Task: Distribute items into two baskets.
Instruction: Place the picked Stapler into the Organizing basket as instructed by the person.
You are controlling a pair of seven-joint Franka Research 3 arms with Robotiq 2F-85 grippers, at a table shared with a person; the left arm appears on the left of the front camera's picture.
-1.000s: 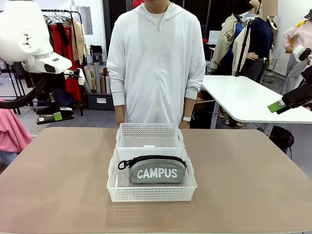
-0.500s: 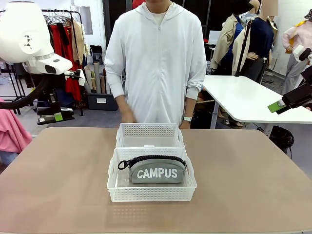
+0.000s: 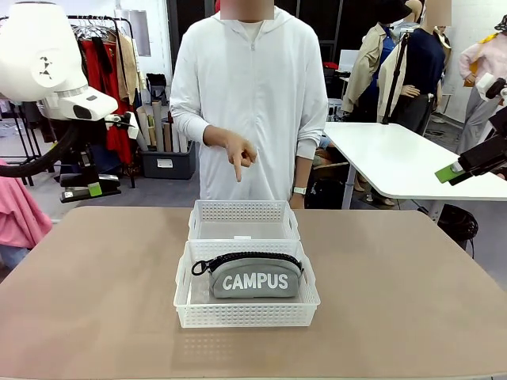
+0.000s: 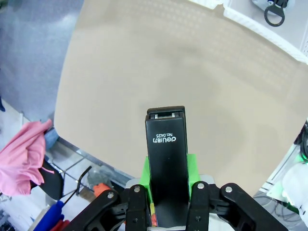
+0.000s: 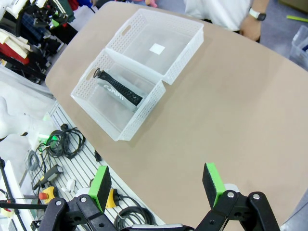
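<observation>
Tan tabletop [image 3: 103,301] (clothes rack [image 3: 111,55] behind)

"CAMPUS" on the pouch [image 3: 255,279]; "deli No.0425" on the stapler [image 4: 166,163].

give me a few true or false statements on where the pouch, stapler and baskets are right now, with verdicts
1. The grey pouch lies in the near basket. True.
2. The far basket holds the stapler. False: the stapler is clamped in the left tool, up off the table.
3. The right tool is open with nothing between its pads. True.
4. The two baskets stand far apart on the table. False: they sit right up against each other, one behind the other.
5. The person's hand points down above the far basket. True.
</observation>
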